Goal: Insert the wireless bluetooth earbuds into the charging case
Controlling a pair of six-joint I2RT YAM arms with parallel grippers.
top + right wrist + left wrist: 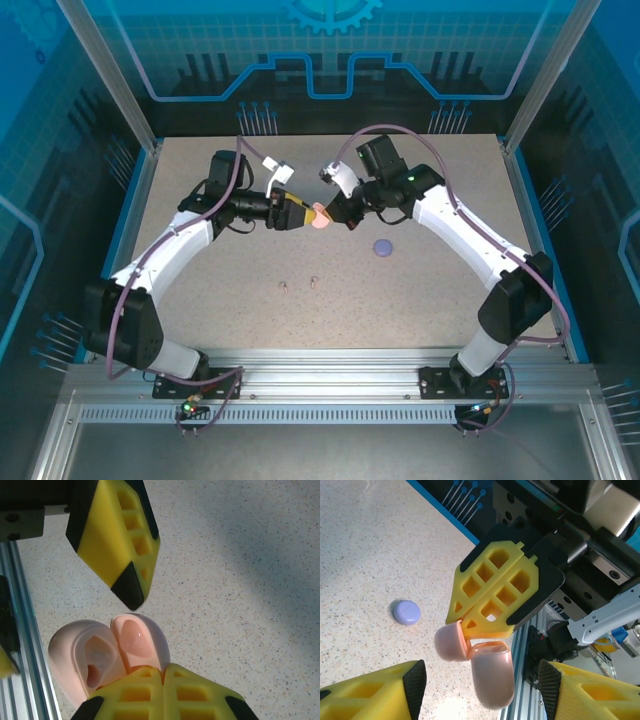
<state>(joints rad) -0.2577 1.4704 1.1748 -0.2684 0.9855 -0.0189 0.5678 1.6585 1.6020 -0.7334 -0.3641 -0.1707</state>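
Observation:
The pink charging case (321, 217) hangs open in mid-air over the middle of the table. My right gripper (340, 211) is shut on its lid (137, 640), fingers pressed together (164, 672). The base (85, 662) shows its hollow pockets, with no bud in them. My left gripper (298, 214) is open, and its fingers stand either side of the base (492, 677) without touching. Two tiny pale earbuds (284, 286) (314, 281) lie on the table nearer the arm bases. Purple buds are out of view.
A shut purple case (383, 247) lies on the table right of centre, also seen in the left wrist view (407, 612). The aluminium rail (330, 365) runs along the near edge. Blue walls enclose the speckled table (440, 300).

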